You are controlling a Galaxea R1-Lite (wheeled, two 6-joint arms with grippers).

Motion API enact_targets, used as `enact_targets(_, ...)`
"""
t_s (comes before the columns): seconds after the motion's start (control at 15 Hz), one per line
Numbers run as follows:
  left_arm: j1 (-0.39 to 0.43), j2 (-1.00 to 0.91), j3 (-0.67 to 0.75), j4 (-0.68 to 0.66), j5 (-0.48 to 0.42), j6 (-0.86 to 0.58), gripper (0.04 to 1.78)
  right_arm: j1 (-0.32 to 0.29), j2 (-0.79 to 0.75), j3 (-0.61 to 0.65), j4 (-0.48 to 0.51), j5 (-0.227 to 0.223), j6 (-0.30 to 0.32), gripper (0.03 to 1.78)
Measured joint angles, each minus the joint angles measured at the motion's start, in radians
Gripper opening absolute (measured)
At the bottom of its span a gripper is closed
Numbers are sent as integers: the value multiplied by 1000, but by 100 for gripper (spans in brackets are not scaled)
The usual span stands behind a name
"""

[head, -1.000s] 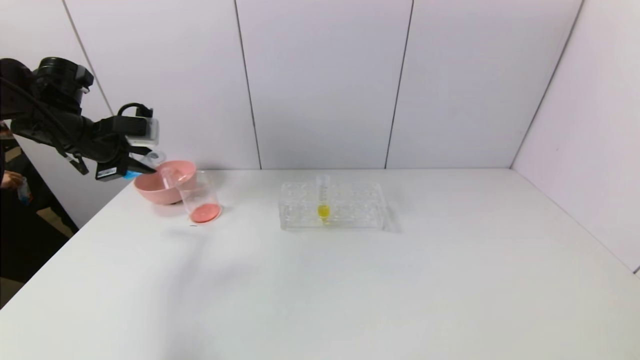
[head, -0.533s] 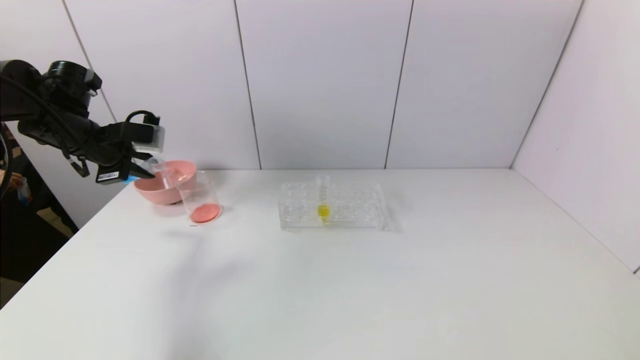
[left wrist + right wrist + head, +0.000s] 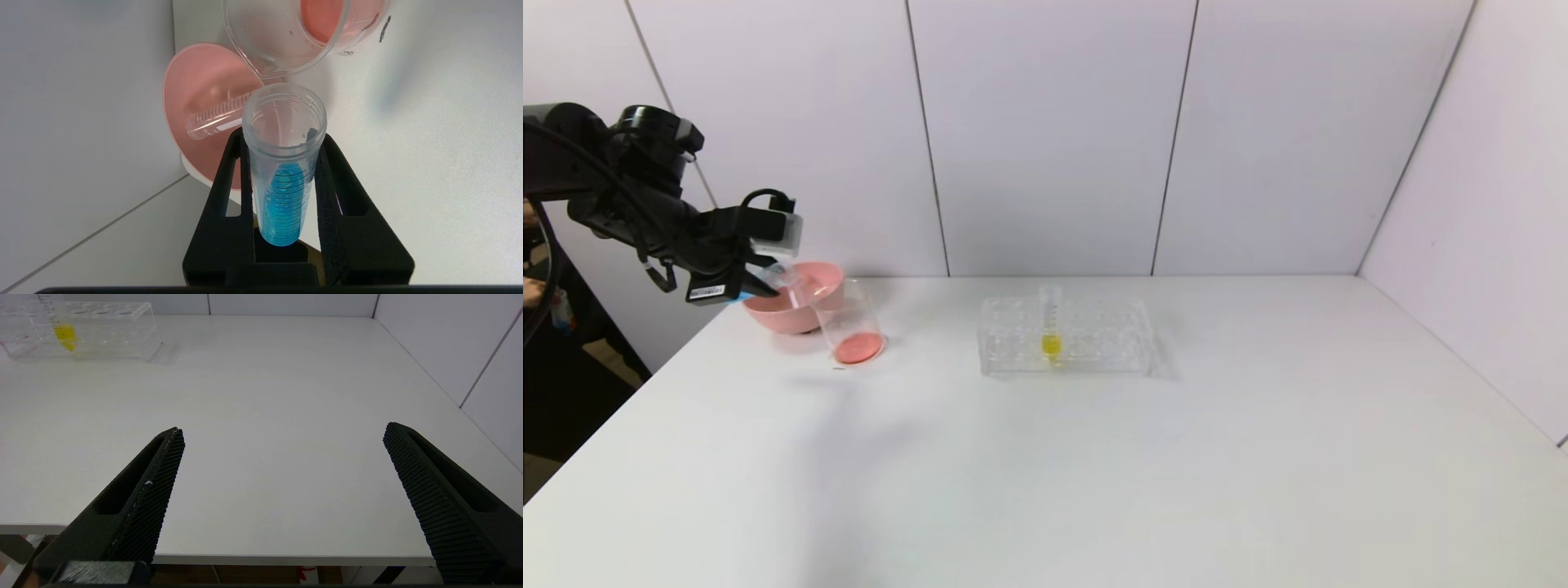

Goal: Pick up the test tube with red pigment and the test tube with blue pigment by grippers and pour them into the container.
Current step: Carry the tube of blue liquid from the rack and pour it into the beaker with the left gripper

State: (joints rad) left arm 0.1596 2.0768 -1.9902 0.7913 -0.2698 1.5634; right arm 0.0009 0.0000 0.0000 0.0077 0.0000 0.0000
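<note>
My left gripper [image 3: 765,286] is shut on the test tube with blue pigment [image 3: 786,280], held tilted over the pink bowl's near side with its open mouth toward the container [image 3: 848,314]. In the left wrist view the gripper [image 3: 282,136] clamps the tube [image 3: 284,179]; blue liquid lies along its lower half. The container [image 3: 282,45] is just beyond the tube's mouth and holds red-orange liquid. No tube with red liquid shows. An empty graduated tube [image 3: 218,118] lies in the pink bowl [image 3: 196,81]. My right gripper [image 3: 284,428] is open and empty, low by the table's front edge.
The pink bowl [image 3: 768,312] stands at the table's back left, touching the container. A clear tube rack [image 3: 1094,336] with a yellow-liquid tube [image 3: 1051,327] stands mid-table; it also shows in the right wrist view [image 3: 106,330]. White walls close the back and right.
My left gripper has moved slightly down with the blue tube, bringing its mouth closer to the container. Nothing else has moved.
</note>
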Motion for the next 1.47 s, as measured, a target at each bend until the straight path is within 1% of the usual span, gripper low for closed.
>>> enact_targets(0.53,-12,13,-1,1,42,-8,45,1,0,0,0,0,0,177)
enact_targets(0.8,-20,13,-1,0,44,-9,45,1,0,0,0,0,0,177)
enact_targets(1.0,-27,13,-3,2,73,-11,45,1,0,0,0,0,0,177)
enact_targets(1.33,-32,11,-5,3,84,-10,45,1,0,0,0,0,0,177)
enact_targets(1.47,-39,11,-8,10,114,-11,45,1,0,0,0,0,0,177)
